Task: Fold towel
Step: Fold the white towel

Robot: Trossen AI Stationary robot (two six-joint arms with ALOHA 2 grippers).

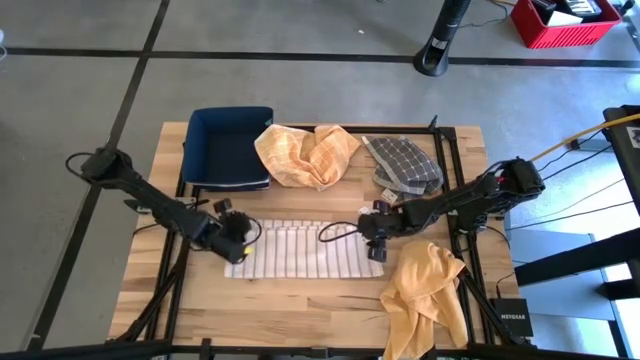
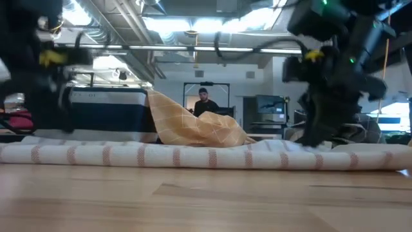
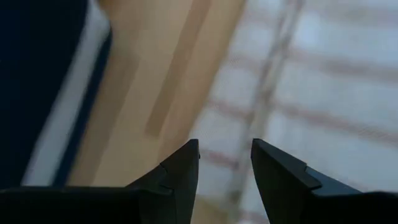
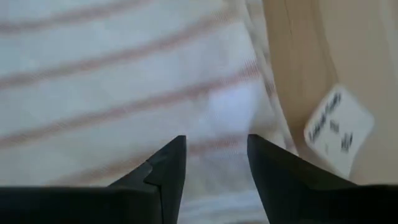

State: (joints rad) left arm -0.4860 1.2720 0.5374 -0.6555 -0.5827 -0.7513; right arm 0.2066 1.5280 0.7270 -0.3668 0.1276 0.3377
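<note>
Striped towel (image 1: 303, 250) flat; two end effectors, left (image 1: 238, 238), right (image 1: 371, 232), released; four towels total.

Pretty clearly a robotics lab or workshop, not anyone's home. The wooden counter (image 1: 300, 300) sits on a bare concrete floor (image 1: 80, 100) marked with dark lines, cables trail off to one side, and there's a red crate (image 1: 565, 22) of gear by the wall. Looking across the room you get exposed ceiling ducts (image 2: 193, 26), strip lighting, monitors (image 2: 270, 106) and a person (image 2: 205, 103) at a desk.
</note>
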